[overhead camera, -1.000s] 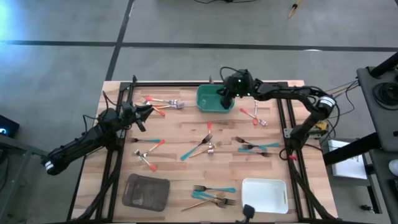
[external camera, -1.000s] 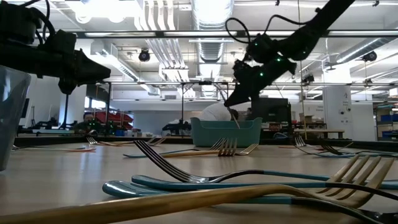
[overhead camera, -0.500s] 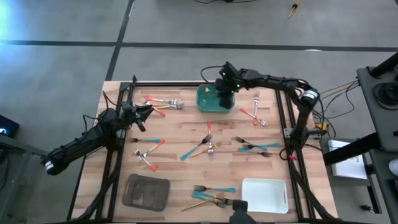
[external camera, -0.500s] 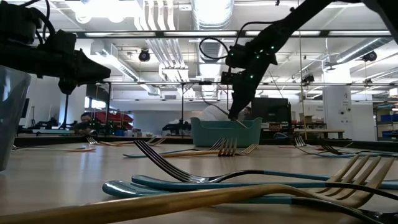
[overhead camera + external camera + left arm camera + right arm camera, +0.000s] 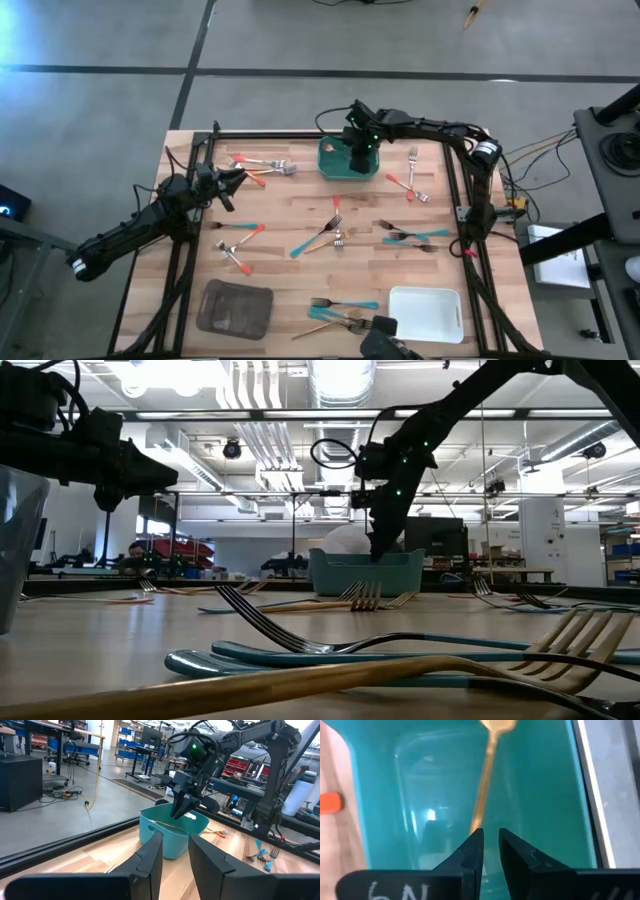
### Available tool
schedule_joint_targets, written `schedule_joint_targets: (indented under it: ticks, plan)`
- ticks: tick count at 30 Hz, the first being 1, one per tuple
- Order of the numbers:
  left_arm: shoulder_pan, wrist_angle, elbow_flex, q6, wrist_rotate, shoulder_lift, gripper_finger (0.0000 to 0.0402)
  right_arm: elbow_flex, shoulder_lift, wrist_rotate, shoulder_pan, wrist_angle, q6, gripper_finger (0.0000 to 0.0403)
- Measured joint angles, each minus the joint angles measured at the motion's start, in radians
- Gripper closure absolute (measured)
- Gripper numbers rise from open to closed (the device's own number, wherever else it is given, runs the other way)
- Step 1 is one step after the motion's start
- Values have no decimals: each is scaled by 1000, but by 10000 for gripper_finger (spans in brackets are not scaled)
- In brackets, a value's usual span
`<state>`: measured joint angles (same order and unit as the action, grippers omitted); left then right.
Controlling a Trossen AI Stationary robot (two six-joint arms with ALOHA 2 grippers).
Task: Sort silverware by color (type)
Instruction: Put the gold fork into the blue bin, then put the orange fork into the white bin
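My right gripper stands open over the green tray at the table's far middle, pointing steeply down into it. A gold piece of silverware lies on the tray's floor just beyond the fingertips; whether its handle end still touches a finger, I cannot tell. The left wrist view shows the same gripper above the tray. My left gripper waits open and empty at the table's left. Red-handled, teal-handled and gold forks lie scattered flat on the wood.
Red-handled forks lie at the far left, left and right. Teal ones lie mid-table, at the right and near the front. A grey tray and a white tray sit near the front edge.
My right gripper has gone lower over the green tray, and has tipped from a shallow slant to a steep downward point. The thin gold piece that stuck out below its fingertips now lies in the tray.
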<state>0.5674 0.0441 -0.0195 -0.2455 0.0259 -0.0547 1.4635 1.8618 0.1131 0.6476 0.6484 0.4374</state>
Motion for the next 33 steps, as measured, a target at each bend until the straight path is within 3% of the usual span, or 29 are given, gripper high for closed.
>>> schedule_joint_targets:
  ticks: [11, 16, 26, 33]
  plan:
    - [0, 0, 0, 0, 0, 0, 324, 60, -8, -16, -2, 29, -65, 305]
    - [0, 0, 0, 0, 0, 0, 324, 129, -41, -130, -2, 149, -136, 285]
    - [0, 0, 0, 0, 0, 0, 324, 147, -88, -186, 114, 465, -495, 272]
    - [0, 0, 0, 0, 0, 0, 324, 90, -89, -248, 164, 535, -692, 281]
